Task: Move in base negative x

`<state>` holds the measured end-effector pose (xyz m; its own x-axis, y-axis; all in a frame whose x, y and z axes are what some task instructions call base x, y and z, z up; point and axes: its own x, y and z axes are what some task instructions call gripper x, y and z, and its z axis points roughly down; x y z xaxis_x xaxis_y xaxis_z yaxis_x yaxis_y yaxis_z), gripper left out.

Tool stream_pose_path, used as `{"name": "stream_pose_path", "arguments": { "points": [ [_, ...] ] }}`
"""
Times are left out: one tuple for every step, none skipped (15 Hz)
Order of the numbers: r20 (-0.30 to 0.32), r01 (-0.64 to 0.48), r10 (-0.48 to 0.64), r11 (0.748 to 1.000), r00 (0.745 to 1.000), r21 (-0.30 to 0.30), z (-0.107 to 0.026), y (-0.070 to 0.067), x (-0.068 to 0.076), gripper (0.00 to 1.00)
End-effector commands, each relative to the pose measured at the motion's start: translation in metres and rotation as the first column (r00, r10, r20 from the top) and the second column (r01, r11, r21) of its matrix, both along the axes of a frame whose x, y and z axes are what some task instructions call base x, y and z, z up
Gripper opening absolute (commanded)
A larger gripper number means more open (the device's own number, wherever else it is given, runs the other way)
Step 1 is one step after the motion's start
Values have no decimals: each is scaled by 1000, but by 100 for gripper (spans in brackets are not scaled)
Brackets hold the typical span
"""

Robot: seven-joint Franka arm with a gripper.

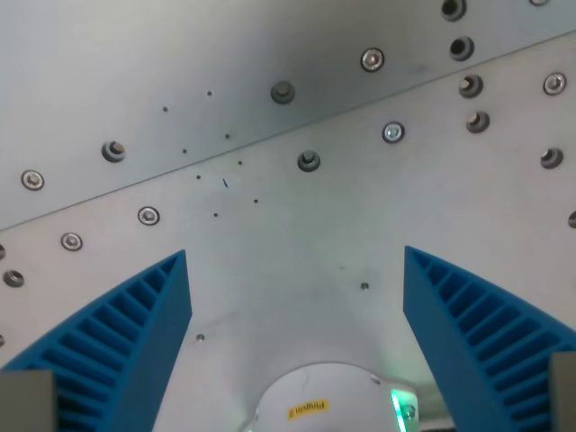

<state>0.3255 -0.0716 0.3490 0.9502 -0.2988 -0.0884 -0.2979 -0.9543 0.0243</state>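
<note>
My gripper is open and empty. Its two blue ribbed fingers stand wide apart at the wrist view's lower left and lower right, above a grey metal plate. Nothing lies between the fingers. A white round device with a yellow label and a green light shows at the bottom middle, below the fingers.
The grey metal surface has a seam running diagonally from the lower left to the upper right. Several bolts and screw heads line both sides of the seam. Small dark holes dot the plate.
</note>
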Motion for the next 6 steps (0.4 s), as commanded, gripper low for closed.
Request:
{"name": "stream_pose_path", "arguments": {
  "points": [
    [87, -13, 13, 1000, 996, -7, 2, -6, -28, 100],
    [87, -13, 13, 1000, 996, -7, 1, -8, -34, 100],
    [87, -13, 13, 1000, 996, -7, 0, -9, -39, 100],
    [87, -13, 13, 1000, 996, -7, -1, -11, -45, 100],
    [87, -13, 13, 1000, 996, -7, -2, -12, -51, 100],
    [87, -13, 13, 1000, 996, -7, -3, -13, -56, 100]
  ]
}}
